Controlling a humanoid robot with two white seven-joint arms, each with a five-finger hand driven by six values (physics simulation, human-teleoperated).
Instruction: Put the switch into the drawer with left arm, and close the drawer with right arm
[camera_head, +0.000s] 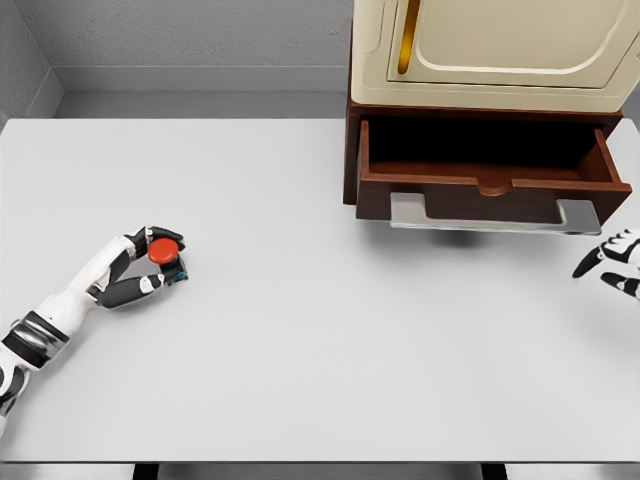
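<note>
Head view looks down on a white surface (300, 330) that fills most of the frame.

Left hand (140, 265): located at the left side of the surface, with its white arm entering from the lower left corner. The fingers are curled around the switch (165, 250), a small dark-bodied unit with a round red button on top. The thumb lies below the switch and the other fingers wrap over its upper edge. Whether the switch rests on the surface or is held just above it cannot be determined.

Right hand (612, 262): visible only in part at the right edge of the frame, below the drawer's right corner. The fingers that show are spread and hold nothing.

Drawer (490, 180): dark brown, pulled out of the base of a cabinet (500, 60) at the top right. Its interior faces upward and appears dark. A grey metal handle (495, 215) runs along the lower front edge. The cabinet above has a cream door with a gold vertical strip.

Switch and drawer are well apart, on opposite sides of the surface.
</note>
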